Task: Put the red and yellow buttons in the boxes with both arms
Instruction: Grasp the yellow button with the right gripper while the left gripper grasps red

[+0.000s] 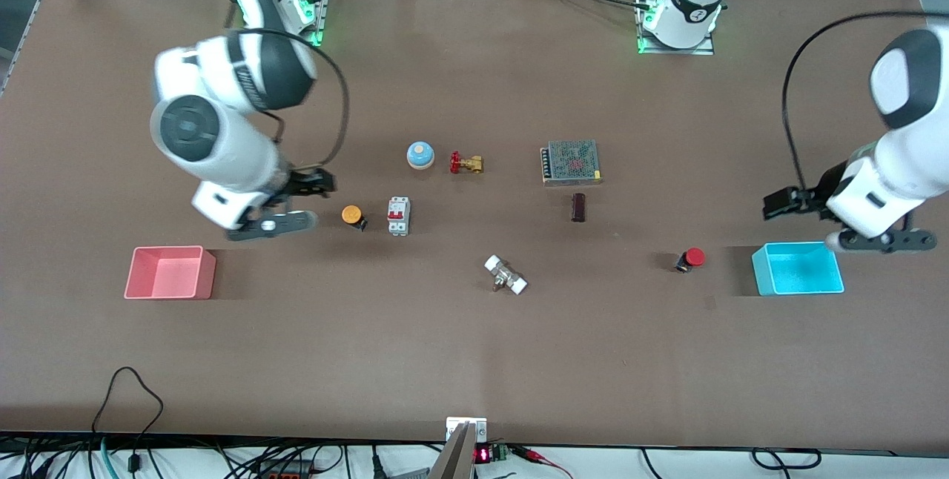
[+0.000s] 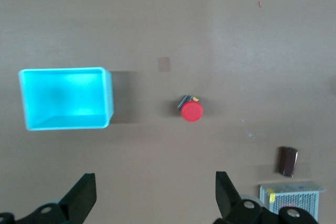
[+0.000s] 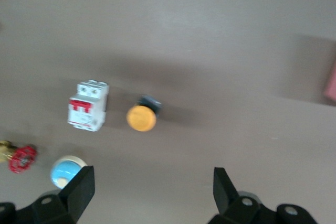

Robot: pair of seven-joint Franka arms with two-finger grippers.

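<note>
The yellow button (image 1: 351, 215) lies on the table beside a circuit breaker; it also shows in the right wrist view (image 3: 141, 117). The red button (image 1: 692, 257) lies beside the cyan box (image 1: 798, 268); both show in the left wrist view, the button (image 2: 191, 110) and the box (image 2: 65, 98). The pink box (image 1: 169, 272) stands toward the right arm's end, and its edge shows in the right wrist view (image 3: 331, 85). My right gripper (image 1: 270, 225) (image 3: 152, 195) is open and empty, in the air between the pink box and the yellow button. My left gripper (image 1: 882, 240) (image 2: 156, 198) is open and empty, high in the air behind the cyan box.
A white and red circuit breaker (image 1: 398, 216), a blue dome bell (image 1: 420, 155), a brass valve with a red handwheel (image 1: 465, 163), a metal mesh power supply (image 1: 571, 162), a dark brown block (image 1: 578, 207) and a white-ended fitting (image 1: 506, 275) lie about the table's middle.
</note>
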